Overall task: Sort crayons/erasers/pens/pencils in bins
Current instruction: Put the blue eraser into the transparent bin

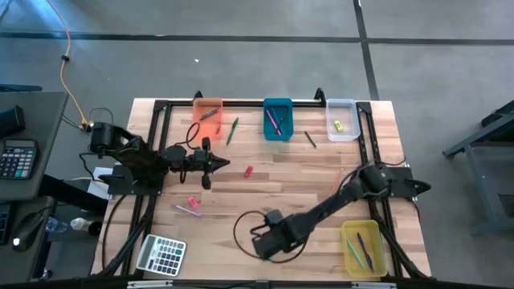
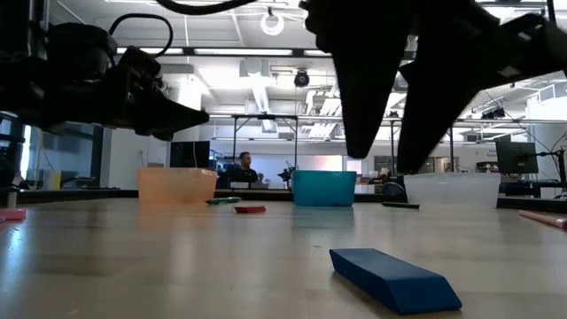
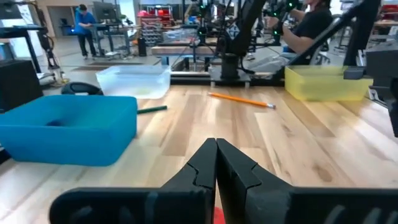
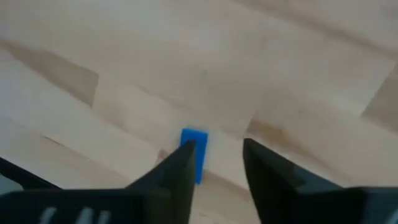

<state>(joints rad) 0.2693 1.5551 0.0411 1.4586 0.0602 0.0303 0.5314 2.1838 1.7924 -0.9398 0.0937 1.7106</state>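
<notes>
A blue eraser (image 2: pixel 394 279) lies flat on the wood near the table's front edge. My right gripper (image 4: pixel 219 146) hangs open above it, fingers pointing down; the eraser (image 4: pixel 194 152) shows just past one fingertip, partly hidden by it. My left gripper (image 3: pixel 216 143) is shut and empty, level above the table's left middle (image 1: pixel 221 164). A red eraser (image 1: pixel 248 171) lies just to its right. The orange bin (image 1: pixel 207 112), teal bin (image 1: pixel 278 119) and clear bin (image 1: pixel 341 119) stand along the far edge. The yellow bin (image 1: pixel 363 247) is at the near right.
Green pencils (image 1: pixel 232 131) (image 1: pixel 310 140) lie between the far bins, and an orange pencil (image 3: pixel 242 99) lies on the right half. A pink eraser (image 1: pixel 192 202) and a pink pencil (image 1: pixel 186 210) lie at the near left. A grey calculator (image 1: pixel 161 255) sits at the near left corner.
</notes>
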